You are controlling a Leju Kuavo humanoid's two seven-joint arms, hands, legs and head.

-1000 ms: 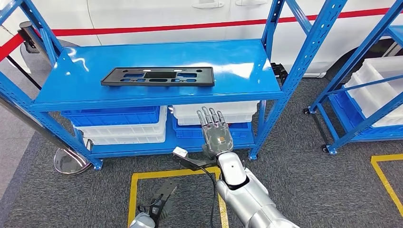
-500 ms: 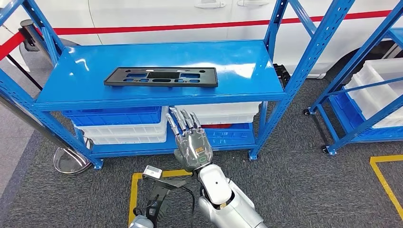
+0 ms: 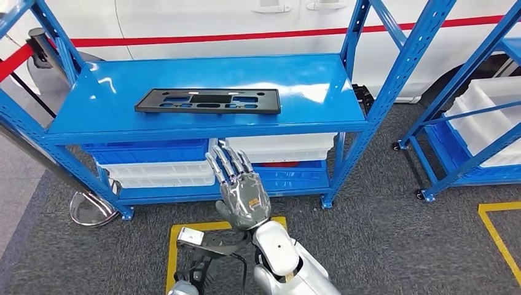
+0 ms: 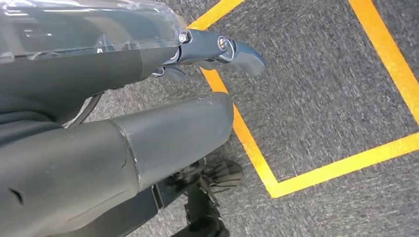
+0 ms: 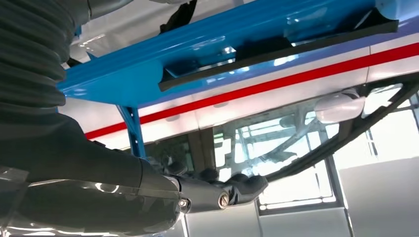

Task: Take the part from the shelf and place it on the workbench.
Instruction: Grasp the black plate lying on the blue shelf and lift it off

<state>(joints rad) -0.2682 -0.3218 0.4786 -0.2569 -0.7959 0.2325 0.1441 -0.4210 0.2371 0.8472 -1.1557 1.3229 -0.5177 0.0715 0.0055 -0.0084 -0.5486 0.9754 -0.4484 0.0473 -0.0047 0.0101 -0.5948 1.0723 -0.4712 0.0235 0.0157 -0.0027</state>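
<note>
Swinging our right hand [image 3: 241, 195] leftward, nearer than the shelf [image 3: 307, 117].
Since a second ago it has shifted left; fingers spread, upright, holding nothing. Our left hand [image 3: 195, 273] hangs low, its grasp unclear. The black part [image 3: 208, 101] lies flat on the shelf top, untouched.

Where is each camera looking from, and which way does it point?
Head view: high on the robot, looking forward and down at the blue shelf with the black part on top; the raised right hand and, at the bottom edge, the left hand show.
Left wrist view: behind the left hand, looking down at grey carpet and yellow floor tape.
Right wrist view: behind the right hand, looking along the shelf top at the black part.
Shared: head and right wrist views both show the black part.
</note>
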